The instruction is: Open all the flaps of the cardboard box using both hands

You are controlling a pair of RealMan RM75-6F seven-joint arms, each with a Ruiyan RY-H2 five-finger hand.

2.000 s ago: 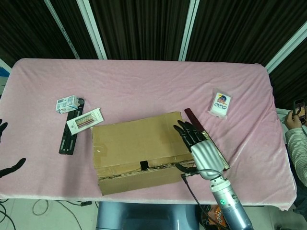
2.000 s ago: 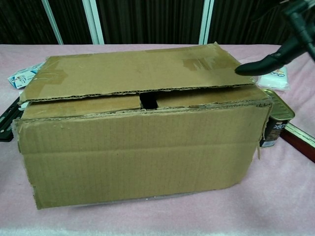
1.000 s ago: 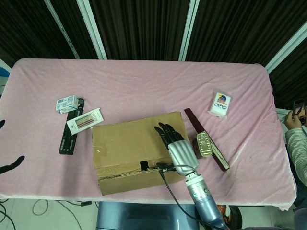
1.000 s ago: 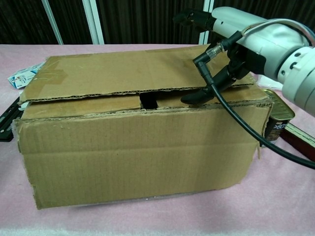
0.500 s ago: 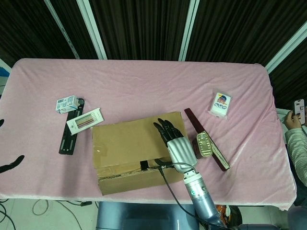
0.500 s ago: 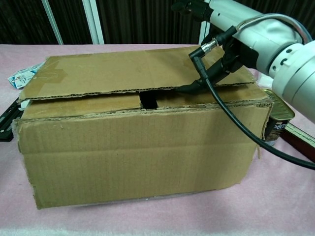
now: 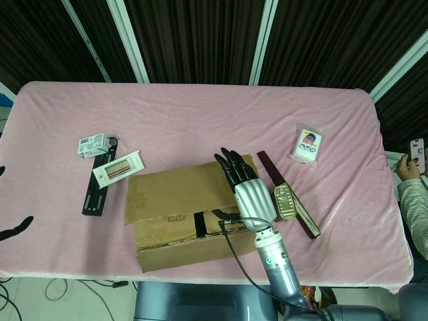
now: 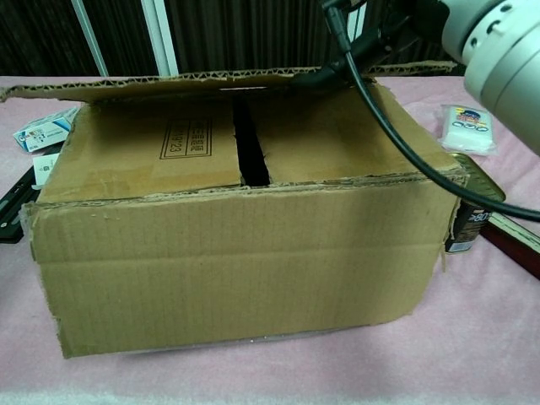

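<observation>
Behind a table draped in pink cloth, a dark ribbed wall crossed by slanting white bars, with cables on the pale floor.

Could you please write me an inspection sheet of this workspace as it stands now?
Surface: table covered by a pink cloth, wrinkled.
Job's things: cardboard box near the front edge; its far top flap is raised, two inner flaps under it lie closed with a dark gap between them.
Clutter: small carton, striped card, black strip, tin can, dark red bar, white packet.
Hands: right hand over the raised flap, its thumb under it, lifting it; left hand barely in view at the left edge, holding nothing.
Cables: black cable from the right hand, hanging over the box.
Surroundings: dark curtains; a person's arm with a phone at the right edge.
</observation>
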